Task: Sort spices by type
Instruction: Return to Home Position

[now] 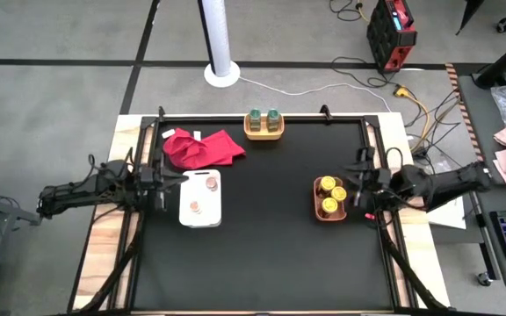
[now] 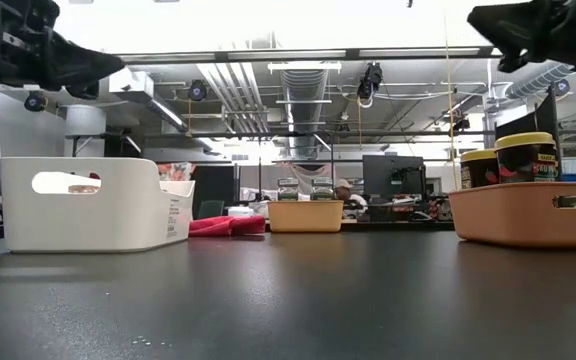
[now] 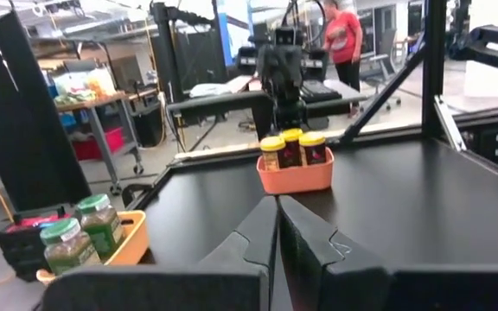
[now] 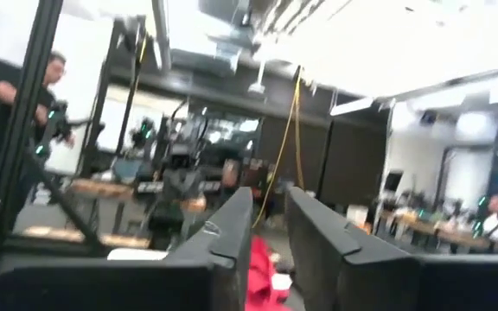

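- On the desk (image 1: 271, 254), at its right edge, the right gripper (image 4: 269, 197) is held beside the yellow jars (image 1: 330, 195) — fingers (image 4: 232, 233) narrowly parted.
- The left gripper (image 3: 277, 203) is seen empty — fingers (image 3: 256, 231) pressed together.

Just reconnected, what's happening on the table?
Neither arm holds anything: the left gripper, shut, hovers beside the white tray, the right gripper, open, beside the orange tray. Three yellow jars sit in the orange tray, two green-lidded jars in the yellow tray, two pinkish-brown jars in the white tray.
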Motion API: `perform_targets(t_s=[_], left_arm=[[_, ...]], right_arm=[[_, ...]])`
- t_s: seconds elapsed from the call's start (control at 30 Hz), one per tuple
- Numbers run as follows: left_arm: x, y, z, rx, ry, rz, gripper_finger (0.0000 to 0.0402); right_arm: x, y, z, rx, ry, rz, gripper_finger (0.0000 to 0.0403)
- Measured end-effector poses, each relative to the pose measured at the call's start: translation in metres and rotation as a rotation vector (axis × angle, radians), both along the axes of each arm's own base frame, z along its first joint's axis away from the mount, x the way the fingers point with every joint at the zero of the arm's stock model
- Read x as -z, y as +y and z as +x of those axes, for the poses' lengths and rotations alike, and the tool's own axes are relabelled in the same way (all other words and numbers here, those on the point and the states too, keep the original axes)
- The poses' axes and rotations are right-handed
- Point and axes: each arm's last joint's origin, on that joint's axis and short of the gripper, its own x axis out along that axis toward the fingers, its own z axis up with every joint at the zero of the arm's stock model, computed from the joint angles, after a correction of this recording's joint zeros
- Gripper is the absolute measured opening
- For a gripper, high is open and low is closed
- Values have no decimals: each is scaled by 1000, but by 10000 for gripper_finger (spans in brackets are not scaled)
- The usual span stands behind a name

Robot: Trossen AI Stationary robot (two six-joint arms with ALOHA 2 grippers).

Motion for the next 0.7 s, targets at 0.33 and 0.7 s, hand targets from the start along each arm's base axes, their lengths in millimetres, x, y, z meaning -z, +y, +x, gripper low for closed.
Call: perform_targets(t_s=[0.33,0.7], left_arm=[[2,0,1,0,23,-3,0],[3,0,1,0,30,-4,0]], right_arm=[[13,-1,-3,54,121,-138,23],[20,0,-1,34,187,-95,24]])
